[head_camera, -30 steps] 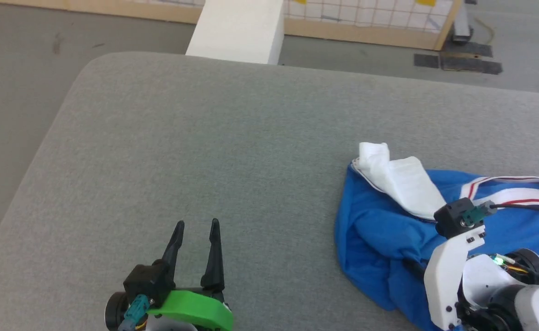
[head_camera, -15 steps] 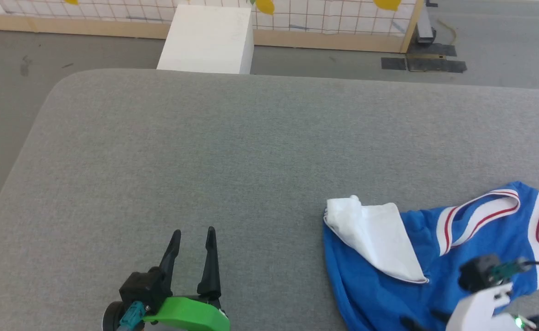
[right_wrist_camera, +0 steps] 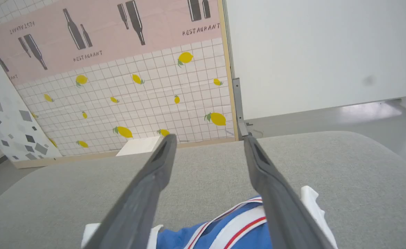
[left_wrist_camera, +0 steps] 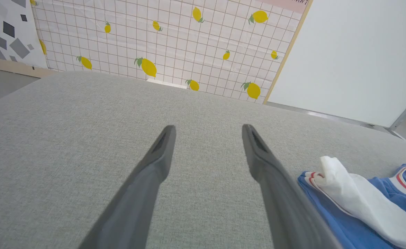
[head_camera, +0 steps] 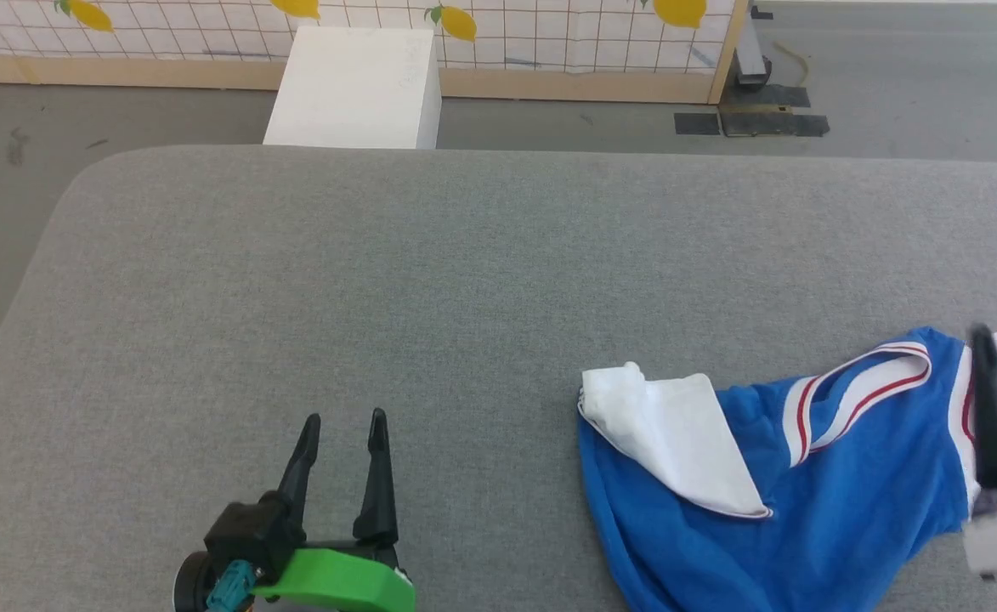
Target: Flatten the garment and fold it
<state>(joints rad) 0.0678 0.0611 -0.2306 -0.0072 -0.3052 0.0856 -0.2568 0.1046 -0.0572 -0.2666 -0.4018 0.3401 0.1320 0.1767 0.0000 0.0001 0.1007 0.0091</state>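
The garment [head_camera: 812,501] is a blue T-shirt lying crumpled at the near right of the grey table [head_camera: 464,280]. Its white sleeve [head_camera: 676,429] is folded over the left part, and the white-and-red neckband [head_camera: 863,387] faces up. In the right wrist view my right gripper [right_wrist_camera: 209,138] is open and empty, hovering over the garment [right_wrist_camera: 196,237]; in the head view one blurred dark finger [head_camera: 993,416] crosses the shirt's right end. My left gripper [head_camera: 343,419] rests open at the near left, well apart from the shirt. The left wrist view shows the left gripper [left_wrist_camera: 208,127] empty, the garment [left_wrist_camera: 331,214] to its right.
A white box [head_camera: 354,85] stands on the floor just past the table's far edge. Behind it runs a lemon-patterned wall panel [head_camera: 549,34] with a wooden base. The table's rounded left corner [head_camera: 73,183] drops to grey floor.
My right gripper has opened, let go of the garment and swung up toward the right edge. The shirt now lies looser on the table. The head camera shifted too; the left gripper kept still.
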